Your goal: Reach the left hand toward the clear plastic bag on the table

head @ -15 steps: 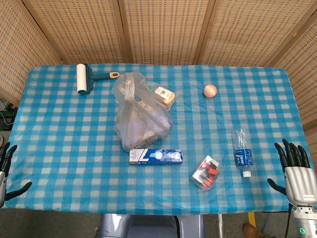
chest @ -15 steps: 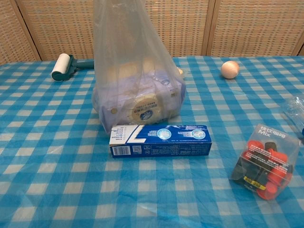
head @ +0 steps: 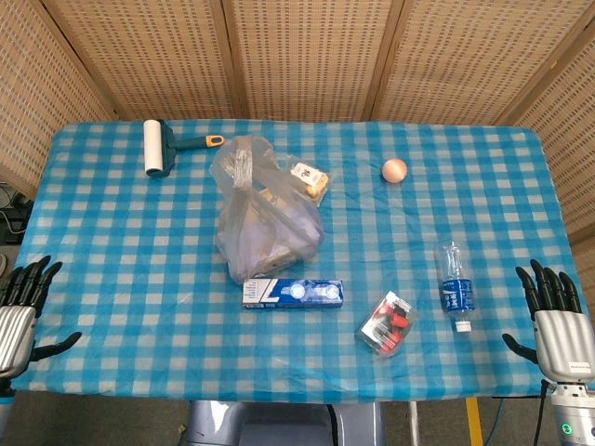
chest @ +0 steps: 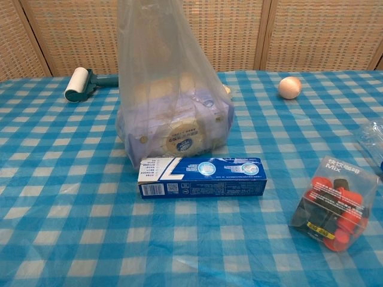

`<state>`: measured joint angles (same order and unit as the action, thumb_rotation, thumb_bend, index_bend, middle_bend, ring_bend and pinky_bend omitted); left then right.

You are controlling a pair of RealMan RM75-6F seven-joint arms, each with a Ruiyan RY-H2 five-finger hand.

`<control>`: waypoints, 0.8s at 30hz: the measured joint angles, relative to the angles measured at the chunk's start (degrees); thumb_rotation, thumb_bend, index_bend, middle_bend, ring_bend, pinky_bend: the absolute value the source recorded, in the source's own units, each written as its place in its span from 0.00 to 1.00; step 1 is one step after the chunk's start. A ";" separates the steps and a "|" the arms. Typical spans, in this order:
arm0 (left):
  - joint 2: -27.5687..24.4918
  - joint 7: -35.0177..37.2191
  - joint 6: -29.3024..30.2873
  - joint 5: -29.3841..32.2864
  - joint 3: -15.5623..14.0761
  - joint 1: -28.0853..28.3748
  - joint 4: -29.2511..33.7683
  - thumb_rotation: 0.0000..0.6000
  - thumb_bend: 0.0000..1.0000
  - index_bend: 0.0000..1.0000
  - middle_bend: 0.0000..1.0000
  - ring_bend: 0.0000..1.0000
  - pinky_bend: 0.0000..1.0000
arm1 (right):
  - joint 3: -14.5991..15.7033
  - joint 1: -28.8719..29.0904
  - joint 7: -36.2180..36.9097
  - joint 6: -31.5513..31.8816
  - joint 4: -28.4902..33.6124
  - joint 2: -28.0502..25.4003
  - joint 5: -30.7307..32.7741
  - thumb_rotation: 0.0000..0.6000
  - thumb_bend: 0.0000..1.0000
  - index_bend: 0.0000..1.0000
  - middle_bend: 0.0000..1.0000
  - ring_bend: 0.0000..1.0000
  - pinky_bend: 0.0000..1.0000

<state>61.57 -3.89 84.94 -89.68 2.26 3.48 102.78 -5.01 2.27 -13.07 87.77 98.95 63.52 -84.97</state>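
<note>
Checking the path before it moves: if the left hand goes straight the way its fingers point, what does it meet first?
Nothing near: the left hand points up the bare left edge of the table, left of the clear plastic bag; depth is uncertain.

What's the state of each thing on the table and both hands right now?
clear plastic bag: upright, filled with packages, untouched
left hand: open, at the table's left edge, far from the bag
right hand: open, at the right edge
toothpaste box: flat, just in front of the bag
water bottle: on its side
lint roller: lying flat

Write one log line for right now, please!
left hand: open, at table edge | clear plastic bag: untouched | right hand: open
</note>
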 measured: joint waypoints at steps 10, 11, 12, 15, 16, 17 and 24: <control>-1.83 17.13 -14.10 -1.02 6.69 15.03 3.24 1.00 0.00 0.00 0.00 0.00 0.00 | -1.55 1.29 -2.26 -2.26 -1.43 1.45 4.40 1.00 0.00 0.00 0.00 0.00 0.00; -1.91 18.12 -15.54 -0.70 7.58 16.58 3.60 1.00 0.00 0.00 0.00 0.00 0.00 | -1.72 1.38 -2.45 -2.39 -1.59 1.58 4.85 1.00 0.00 0.00 0.00 0.00 0.00; -1.95 18.84 -17.00 -0.23 8.54 18.20 3.98 1.00 0.00 0.00 0.00 0.00 0.00 | -1.97 1.47 -2.60 -2.54 -1.82 1.70 5.50 1.00 0.00 0.00 0.00 0.00 0.00; -1.77 19.76 -22.39 3.10 12.08 23.70 5.23 1.00 0.00 0.00 0.00 0.00 0.00 | -2.73 1.73 -2.67 -3.09 -2.56 1.93 7.57 1.00 0.00 0.00 0.00 0.00 0.00; -1.63 19.67 -24.13 4.97 13.28 25.53 5.68 1.00 0.00 0.00 0.00 0.00 0.00 | -2.95 1.79 -2.63 -3.23 -2.77 1.97 8.10 1.00 0.00 0.00 0.00 0.00 0.00; -1.47 19.64 -25.29 6.43 14.17 26.91 6.02 1.00 0.00 0.00 0.00 0.00 0.00 | -3.17 1.84 -2.54 -3.34 -2.96 1.98 8.55 1.00 0.00 0.00 0.00 0.00 0.00; 0.44 19.52 -34.48 15.37 18.57 36.12 7.00 1.00 0.00 0.00 0.00 0.00 0.00 | -3.81 2.03 -1.33 -3.61 -3.63 1.64 9.67 1.00 0.00 0.00 0.00 0.00 0.00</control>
<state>62.01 15.63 50.46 -74.31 20.82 39.59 109.78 -8.82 4.29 -14.40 84.16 95.32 65.17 -75.30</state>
